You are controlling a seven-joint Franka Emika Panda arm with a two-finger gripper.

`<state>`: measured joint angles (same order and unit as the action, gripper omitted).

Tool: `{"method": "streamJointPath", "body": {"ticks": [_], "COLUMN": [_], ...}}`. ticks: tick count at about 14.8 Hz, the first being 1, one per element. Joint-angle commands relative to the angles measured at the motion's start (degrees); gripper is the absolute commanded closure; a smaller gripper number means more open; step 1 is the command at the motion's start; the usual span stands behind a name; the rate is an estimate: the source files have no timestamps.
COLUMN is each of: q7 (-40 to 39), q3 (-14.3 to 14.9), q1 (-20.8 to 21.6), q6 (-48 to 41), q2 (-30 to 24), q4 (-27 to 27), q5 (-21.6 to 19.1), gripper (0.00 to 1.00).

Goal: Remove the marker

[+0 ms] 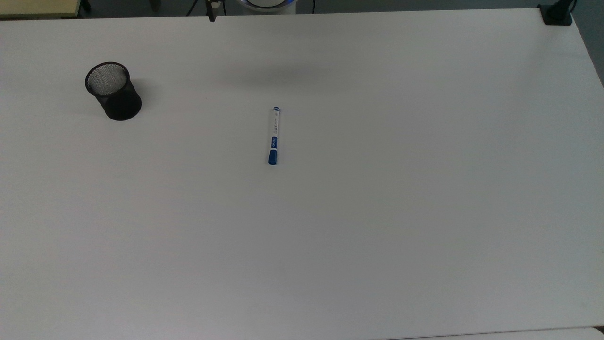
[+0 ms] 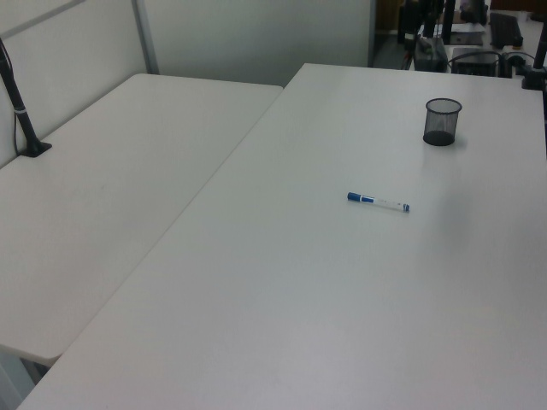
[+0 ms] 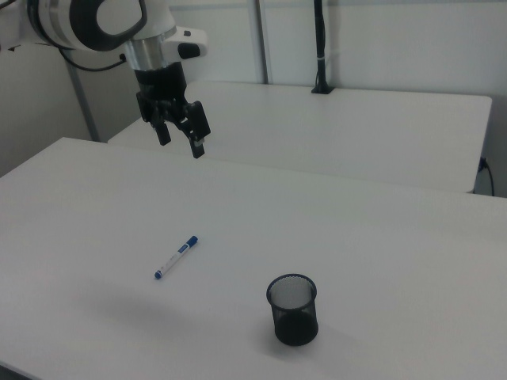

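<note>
One blue-capped marker is lying flat mid-table, well apart from the mesh cup at ten o'clock, suggesting removal is done, while the pincer is hanging apart and empty.

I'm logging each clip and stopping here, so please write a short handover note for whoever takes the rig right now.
Gripper: jaws open, holding nothing, raised well above the table, near its far edge in the right view.
Marker: lying flat on the bare table, apart from the cup; blue cap toward the top view's bottom.
Cup: upright and empty, toward the top view's left of the marker.
Done: the marker is already out of the cup and on the table.
Left: probably nothing, unless the marker is meant to leave the table too; if so, a fresh grasp is needed.
</note>
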<state>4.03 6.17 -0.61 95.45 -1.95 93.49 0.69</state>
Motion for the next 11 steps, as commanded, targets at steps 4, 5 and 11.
{"method": "streamJointPath", "body": {"ticks": [4, 5, 11], "q7": [-0.87, -0.95, -1.04], "q3": [-3.10, -3.10, -3.10], "q1": [-2.47, -2.38, -2.38], "q6": [1.14, 1.14, 0.79], "q2": [-0.16, -0.25, -0.42], "q4": [0.11, 0.20, 0.11], "q5": [1.33, 1.42, 1.33], "gripper": [0.00, 0.00, 0.00]}}
